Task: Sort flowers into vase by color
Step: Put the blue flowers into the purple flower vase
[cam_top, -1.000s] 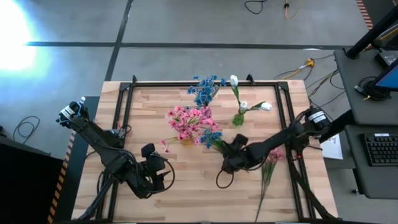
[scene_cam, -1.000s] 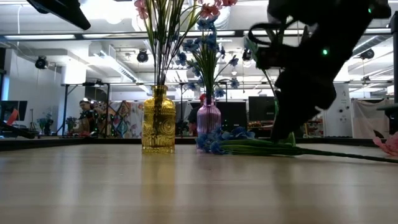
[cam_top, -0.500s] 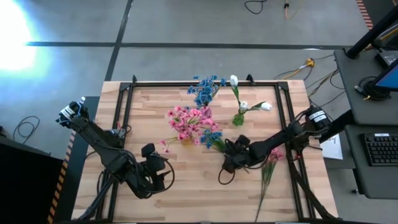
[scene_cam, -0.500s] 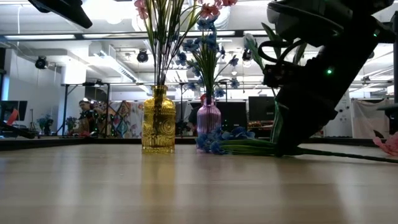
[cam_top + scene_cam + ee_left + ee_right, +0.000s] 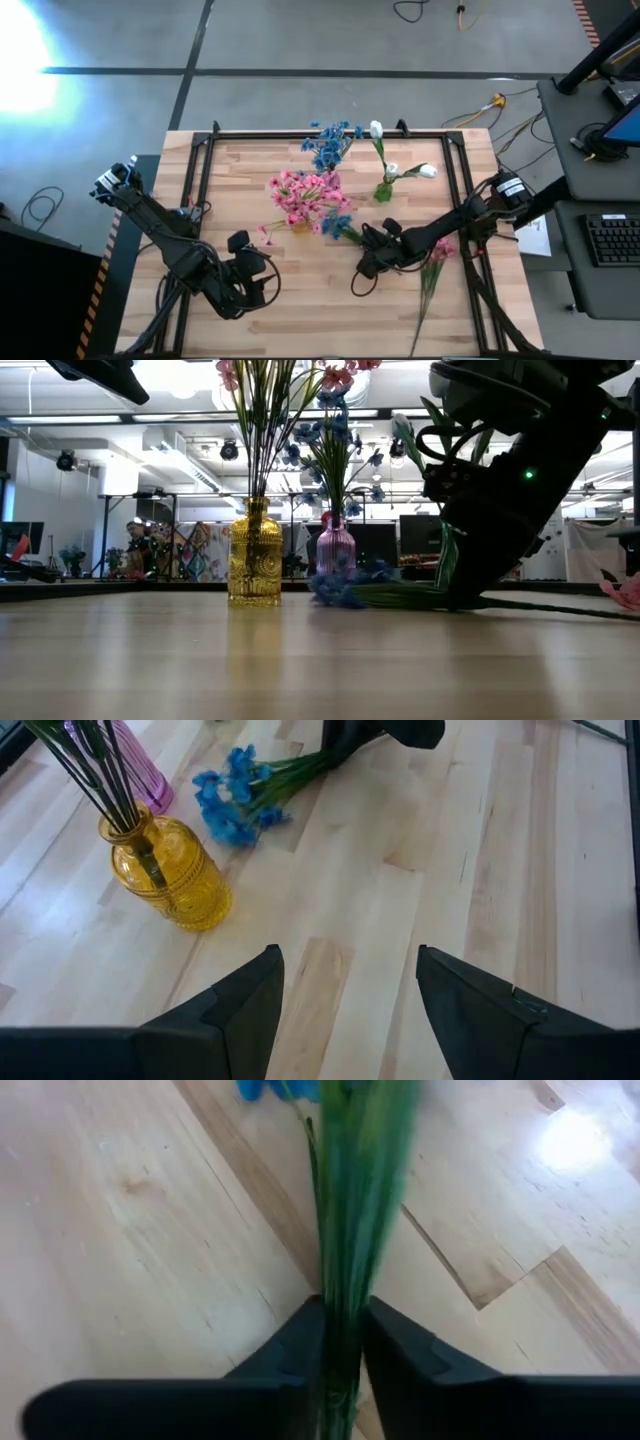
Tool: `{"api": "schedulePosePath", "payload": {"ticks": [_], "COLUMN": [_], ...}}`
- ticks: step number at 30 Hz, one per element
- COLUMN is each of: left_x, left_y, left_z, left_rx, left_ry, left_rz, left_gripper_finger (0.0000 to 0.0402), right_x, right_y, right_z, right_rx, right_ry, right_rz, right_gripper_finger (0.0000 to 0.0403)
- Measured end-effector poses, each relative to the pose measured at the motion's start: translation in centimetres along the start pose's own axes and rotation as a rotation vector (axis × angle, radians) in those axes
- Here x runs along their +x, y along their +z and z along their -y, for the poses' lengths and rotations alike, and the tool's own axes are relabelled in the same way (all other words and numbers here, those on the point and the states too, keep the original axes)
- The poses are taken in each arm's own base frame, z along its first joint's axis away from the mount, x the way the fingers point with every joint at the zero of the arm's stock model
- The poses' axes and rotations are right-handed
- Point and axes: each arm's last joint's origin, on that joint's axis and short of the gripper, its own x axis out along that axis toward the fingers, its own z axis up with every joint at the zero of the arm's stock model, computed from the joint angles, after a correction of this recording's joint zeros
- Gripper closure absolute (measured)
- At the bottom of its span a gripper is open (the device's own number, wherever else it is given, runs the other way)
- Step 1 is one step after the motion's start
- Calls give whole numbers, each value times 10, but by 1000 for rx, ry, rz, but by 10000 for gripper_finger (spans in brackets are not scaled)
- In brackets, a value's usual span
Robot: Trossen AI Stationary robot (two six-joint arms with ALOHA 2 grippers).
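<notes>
A spray of blue flowers [image 5: 338, 225] lies on the table, blossoms [image 5: 235, 800] toward the vases, green stems running under my right gripper [image 5: 340, 1342], which is shut on them. Pink flowers stand in a yellow vase [image 5: 254, 555], and blue ones stand in a purple vase [image 5: 335, 548]. White buds rise from a green vase [image 5: 383, 190]. A loose pink spray [image 5: 432, 262] lies near the table's right side. My left gripper [image 5: 345, 1010] hangs open above bare wood at the near left, touching nothing. My right gripper pinches the blue spray's bundle of green stems [image 5: 345, 1285] between its two fingers, some way back from the blossoms. The fingers slant down from the table's right. The spray lies flat, its blossoms [image 5: 338, 588] on the wood.
The three vases stand close together at the table's middle and far side. A black frame rail [image 5: 330, 135] runs round the tabletop. Bare wood lies between the two arms along the near edge [image 5: 310, 310].
My right gripper has sunk onto the blue spray's stems, rolled a little and shut on them. The spray's blossoms have stirred slightly on the table. My left arm has kept still.
</notes>
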Motion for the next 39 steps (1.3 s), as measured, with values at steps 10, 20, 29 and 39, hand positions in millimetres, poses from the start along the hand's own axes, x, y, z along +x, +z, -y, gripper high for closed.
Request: {"api": "schedulePosePath", "payload": {"ticks": [10, 20, 29, 39], "left_x": [0, 0, -3, -16], "left_y": [0, 0, 1, 12], "left_z": [0, 0, 7, 38], "left_rx": [0, 3, 32, 251], "left_ry": [0, 10, -40, -245], "left_rz": [1, 21, 51, 278], "left_gripper_finger": [187, 187, 187, 187], "right_x": [0, -47, -144, -208], "right_y": [1, 14, 5, -14], "right_z": [0, -8, -8, -28], "right_rx": [1, -3, -30, -236], "right_ry": [-4, 93, 407, 800], "right_rz": [7, 56, 134, 471], "right_gripper_finger": [385, 385, 385, 385]}}
